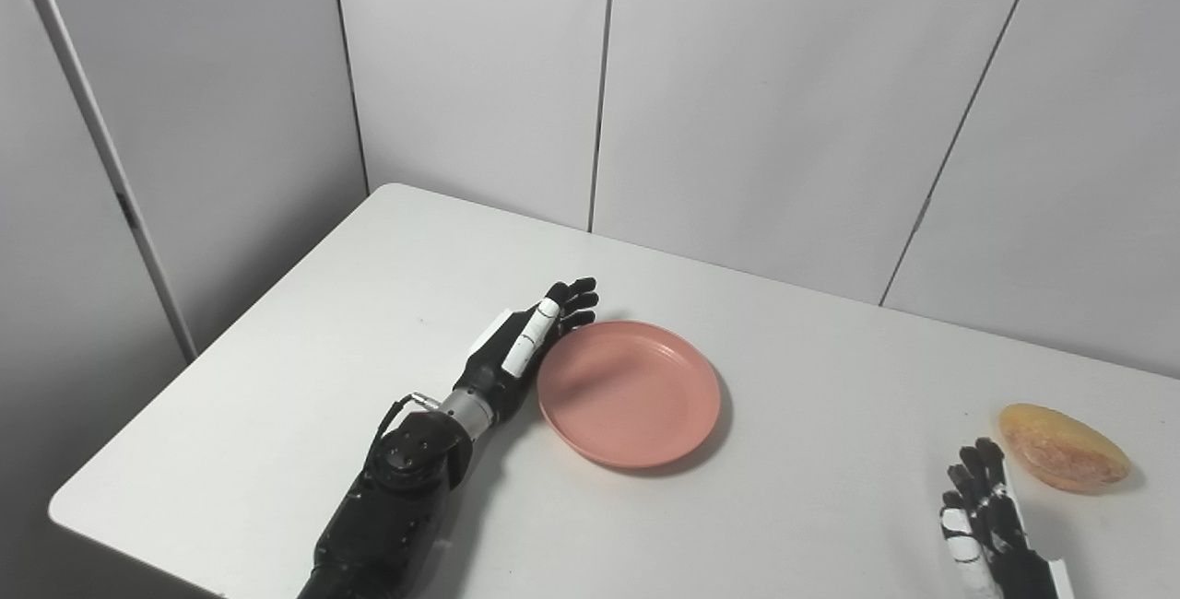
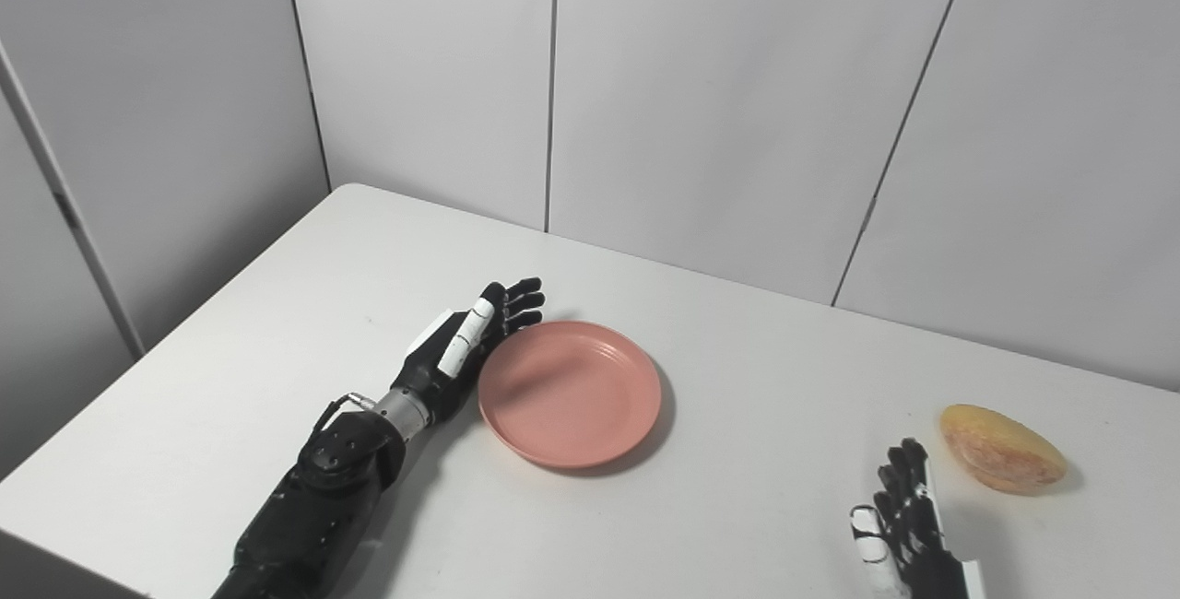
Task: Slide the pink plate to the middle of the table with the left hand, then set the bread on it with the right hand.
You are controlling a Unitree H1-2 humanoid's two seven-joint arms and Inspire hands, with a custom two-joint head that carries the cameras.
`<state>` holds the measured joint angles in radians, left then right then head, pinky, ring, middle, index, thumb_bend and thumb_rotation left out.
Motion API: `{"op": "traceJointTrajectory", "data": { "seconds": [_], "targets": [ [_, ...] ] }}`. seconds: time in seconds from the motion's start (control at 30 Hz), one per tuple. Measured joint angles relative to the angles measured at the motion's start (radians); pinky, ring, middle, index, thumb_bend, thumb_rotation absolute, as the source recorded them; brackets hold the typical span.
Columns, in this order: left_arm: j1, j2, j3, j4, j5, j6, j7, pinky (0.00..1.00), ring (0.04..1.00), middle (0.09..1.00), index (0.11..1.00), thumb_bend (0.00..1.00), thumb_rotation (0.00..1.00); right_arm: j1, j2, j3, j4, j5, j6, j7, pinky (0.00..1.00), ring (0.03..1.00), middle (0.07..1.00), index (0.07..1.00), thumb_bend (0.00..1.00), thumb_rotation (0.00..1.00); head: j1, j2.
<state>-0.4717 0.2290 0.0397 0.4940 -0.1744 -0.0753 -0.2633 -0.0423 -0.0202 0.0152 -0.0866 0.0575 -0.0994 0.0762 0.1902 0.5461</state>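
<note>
Right hand (image 1: 991, 525) beside slantwise bread (image 1: 1062, 447)

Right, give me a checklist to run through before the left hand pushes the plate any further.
1. Left hand against the pink plate rim, fingers extended: ok.
2. Plate flat on the white table: ok.
3. Plate bare, ready for bread: ok.
4. Path rightward free of objects: ok.
5. Right hand open, holding nothing, short of the bread: ok.
6. Firm contact between left hand and rim: cannot tell.

You have one pink plate (image 1: 629, 393) at centre frame, one bread (image 1: 1062, 448) at lower right, one table (image 1: 304, 378).
</note>
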Motion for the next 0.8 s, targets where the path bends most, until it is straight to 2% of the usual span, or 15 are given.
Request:
{"op": "traceJointTrajectory", "data": {
  "seconds": [0.2,0.37,0.5,0.57,0.73,0.8],
  "targets": [
    [0.010,-0.038,-0.001,-0.007,-0.001,-0.010,0.009,0.91,0.919,0.932,0.887,0.81,1.00,-0.006,0.016,0.005,0.000,0.002,0.000,-0.003,1.00,0.991,0.985,1.000,0.62,0.74,-0.044,0.015],
    [0.012,-0.057,-0.006,-0.013,-0.001,-0.013,0.008,0.92,0.914,0.932,0.881,0.81,1.00,-0.011,0.028,0.013,0.001,-0.017,0.000,-0.012,1.00,0.986,0.984,1.000,0.60,0.76,-0.086,0.031],
    [0.020,-0.064,-0.012,-0.035,-0.002,0.006,0.007,0.92,0.908,0.929,0.876,0.82,1.00,-0.011,0.029,0.019,-0.001,-0.047,0.000,-0.021,1.00,0.972,0.971,0.994,0.61,0.78,-0.168,0.057],
    [0.026,-0.067,-0.016,-0.053,-0.002,0.021,0.007,0.91,0.908,0.928,0.875,0.82,1.00,-0.011,0.033,0.022,-0.005,-0.065,0.001,-0.028,1.00,0.970,0.969,0.991,0.60,0.77,-0.169,0.057],
    [0.041,-0.074,-0.016,-0.082,-0.040,0.058,-0.013,0.92,0.923,0.936,0.882,0.78,1.00,-0.012,0.052,0.034,-0.010,-0.094,0.005,-0.049,1.00,0.974,0.967,0.986,0.59,0.79,-0.317,0.074],
    [0.047,-0.077,-0.017,-0.096,-0.047,0.074,-0.030,0.93,0.928,0.939,0.883,0.77,1.00,-0.016,0.061,0.044,-0.010,-0.110,0.006,-0.053,1.00,0.977,0.972,0.990,0.59,0.81,-0.318,0.074]
  ]
}}
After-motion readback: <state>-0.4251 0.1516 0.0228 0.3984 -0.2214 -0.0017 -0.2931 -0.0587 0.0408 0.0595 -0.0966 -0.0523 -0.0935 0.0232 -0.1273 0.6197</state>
